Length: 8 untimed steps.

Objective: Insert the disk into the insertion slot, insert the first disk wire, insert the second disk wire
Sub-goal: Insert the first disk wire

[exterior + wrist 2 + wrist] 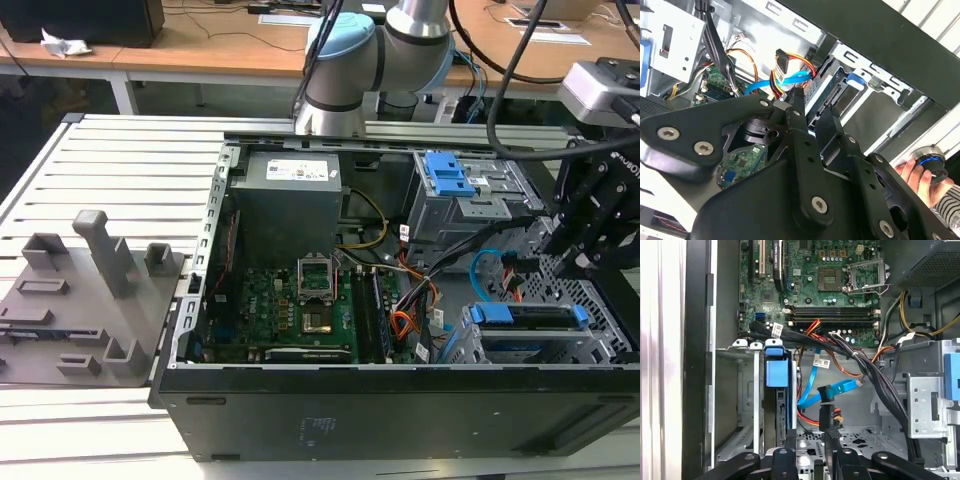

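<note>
The disk (525, 318), with its blue carrier bracket, sits inside the insertion slot (603, 335), the perforated silver cage at the exterior view's lower right. In the first wrist view the disk (776, 375) stands edge-on in the slot (747, 390). My gripper (572, 250) hangs over the case just behind the cage. In both wrist views the gripper (810, 434) (812, 106) is open, with nothing between its fingers. A blue flat wire (837, 388) ending in a black plug (826, 415) lies just past one fingertip. A second plug (783, 61) on red and yellow wires hangs loose.
A grey bay with blue latches (448, 178) stands behind the cage. The motherboard (290, 300) and power supply (285, 200) take up the case's other half. Black cable bundles (875, 375) cross the middle. A person's hand (917, 175) holds a knob outside the case.
</note>
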{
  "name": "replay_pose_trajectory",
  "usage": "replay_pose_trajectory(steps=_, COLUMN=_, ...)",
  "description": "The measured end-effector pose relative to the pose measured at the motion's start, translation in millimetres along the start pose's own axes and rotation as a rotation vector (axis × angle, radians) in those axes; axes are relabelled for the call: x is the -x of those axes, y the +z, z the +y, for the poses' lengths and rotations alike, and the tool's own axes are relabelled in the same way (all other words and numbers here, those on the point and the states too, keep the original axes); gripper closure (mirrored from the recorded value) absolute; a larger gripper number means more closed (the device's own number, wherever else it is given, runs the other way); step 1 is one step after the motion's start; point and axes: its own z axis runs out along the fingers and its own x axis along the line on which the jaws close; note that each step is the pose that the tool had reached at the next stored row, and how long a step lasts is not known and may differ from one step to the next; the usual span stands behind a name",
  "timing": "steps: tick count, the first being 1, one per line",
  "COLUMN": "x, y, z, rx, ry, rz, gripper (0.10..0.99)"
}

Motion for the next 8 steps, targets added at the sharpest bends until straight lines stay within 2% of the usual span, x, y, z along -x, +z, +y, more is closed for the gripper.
replay_pose_trajectory(steps=2, x=3.9, y=3.4, z=7.9, rx=0.000, ry=0.000, rz=0.0020, gripper=0.725)
replay_pose_trajectory(steps=3, x=5.2, y=4.6, z=9.6, rx=0.000, ry=0.000, rz=0.0033, gripper=0.725)
replay_pose_trajectory(steps=6, x=12.1, y=9.9, z=10.7, rx=0.000, ry=0.000, rz=0.0067, gripper=0.725)
replay_pose_trajectory(steps=8, x=14.3, y=15.3, z=10.7, rx=-0.001, ry=0.001, rz=0.0123, gripper=0.725)
